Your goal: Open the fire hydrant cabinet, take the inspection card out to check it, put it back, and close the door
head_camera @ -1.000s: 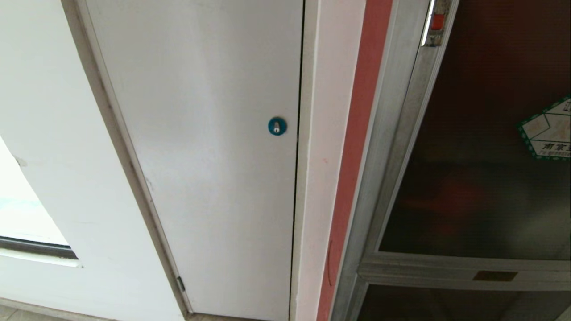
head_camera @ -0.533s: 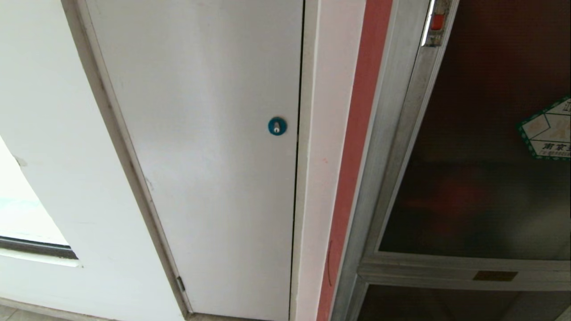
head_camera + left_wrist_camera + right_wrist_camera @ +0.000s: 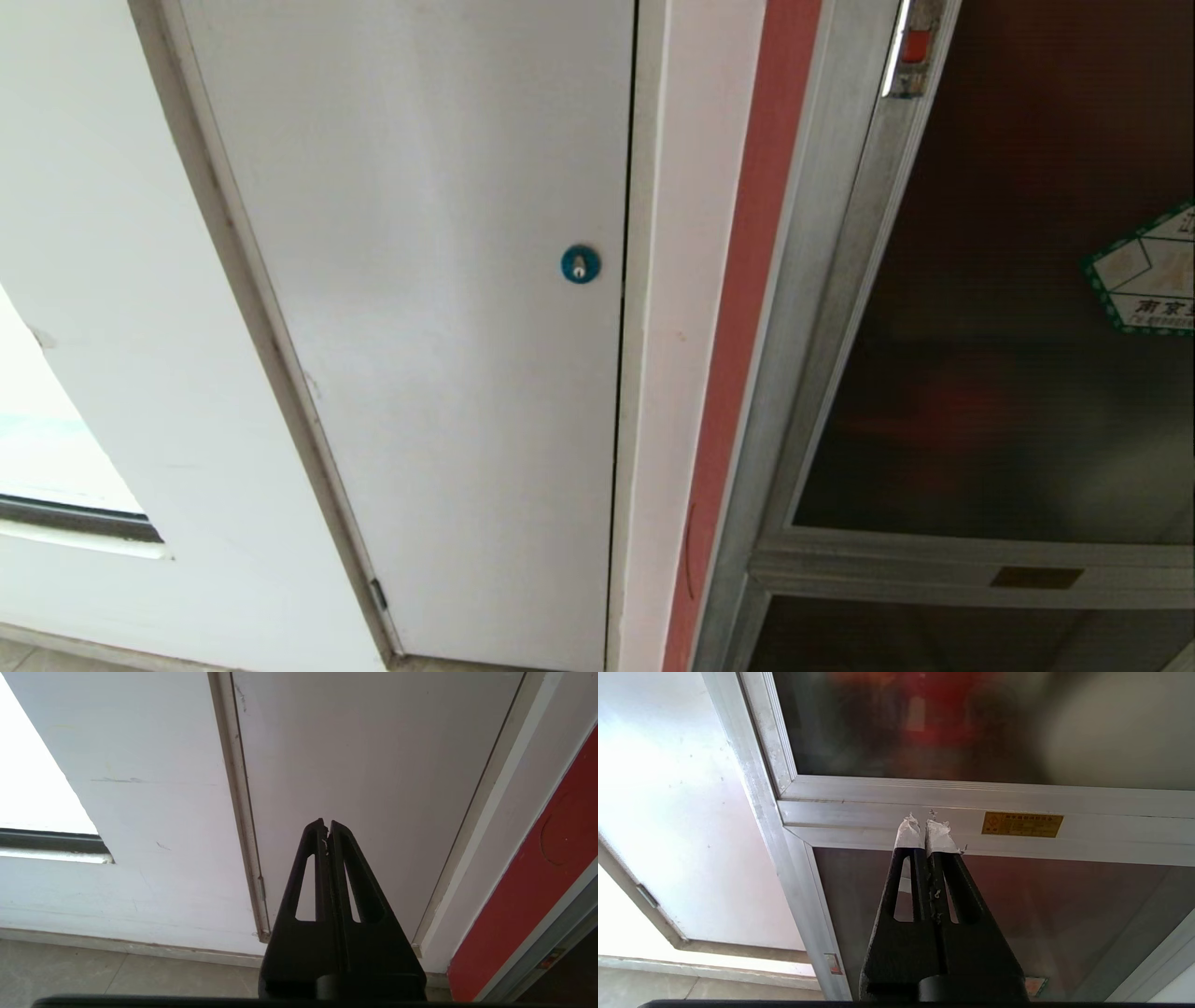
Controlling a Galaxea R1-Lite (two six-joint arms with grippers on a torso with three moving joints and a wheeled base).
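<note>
Both end effectors, left point(image 3: 327, 828) and right point(image 3: 923, 823), hang closed and empty before the fire hydrant cabinet point(image 3: 822, 280), its door point(image 3: 1008, 373) unopened.

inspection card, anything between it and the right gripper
No: the shut door of the cabinet covers the inside, but the card is stuck on its dark glass. The right gripper hangs shut before the frame.
</note>
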